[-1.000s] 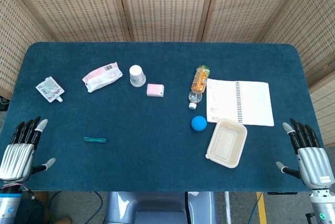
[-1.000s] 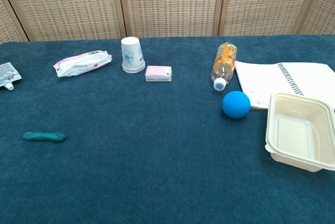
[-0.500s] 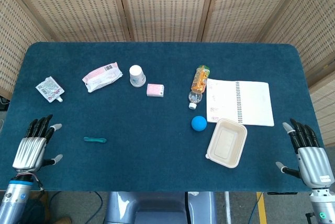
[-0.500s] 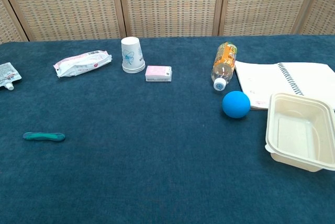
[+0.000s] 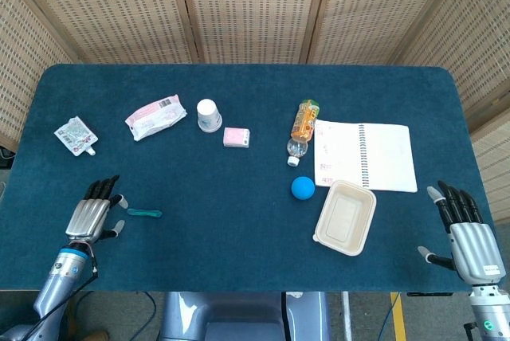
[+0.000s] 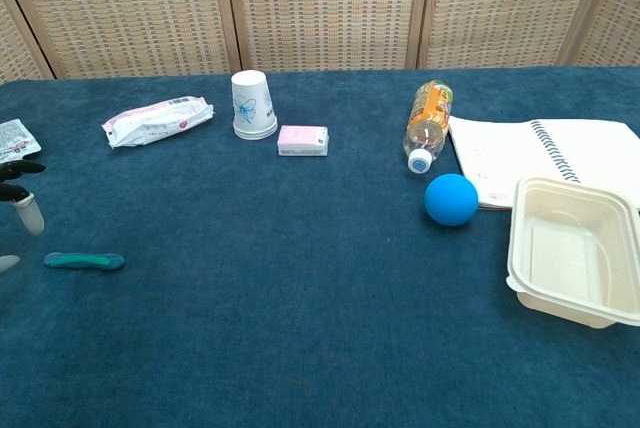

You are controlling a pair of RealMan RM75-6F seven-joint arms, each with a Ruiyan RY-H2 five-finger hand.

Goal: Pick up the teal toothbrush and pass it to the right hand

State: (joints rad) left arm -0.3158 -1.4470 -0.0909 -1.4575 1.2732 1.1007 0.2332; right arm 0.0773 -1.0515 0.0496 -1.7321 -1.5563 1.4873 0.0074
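The teal toothbrush point(image 5: 144, 213) point(image 6: 84, 261) lies flat on the blue table near the front left. My left hand point(image 5: 96, 212) hovers just left of it, fingers spread and holding nothing; only its fingertips point(image 6: 22, 200) show at the left edge of the chest view. My right hand point(image 5: 466, 233) stays at the table's right front corner, open and empty, far from the toothbrush.
A foil pouch point(image 5: 76, 134), pink wrapper pack point(image 5: 155, 116), paper cup point(image 5: 209, 115) and small pink box point(image 5: 237, 137) lie at the back left. A bottle point(image 5: 302, 127), blue ball point(image 5: 302, 188), notebook point(image 5: 365, 154) and empty food tray point(image 5: 345, 217) sit on the right.
My left hand has moved right and forward from the table's left edge to just beside the toothbrush. The right hand has barely shifted.
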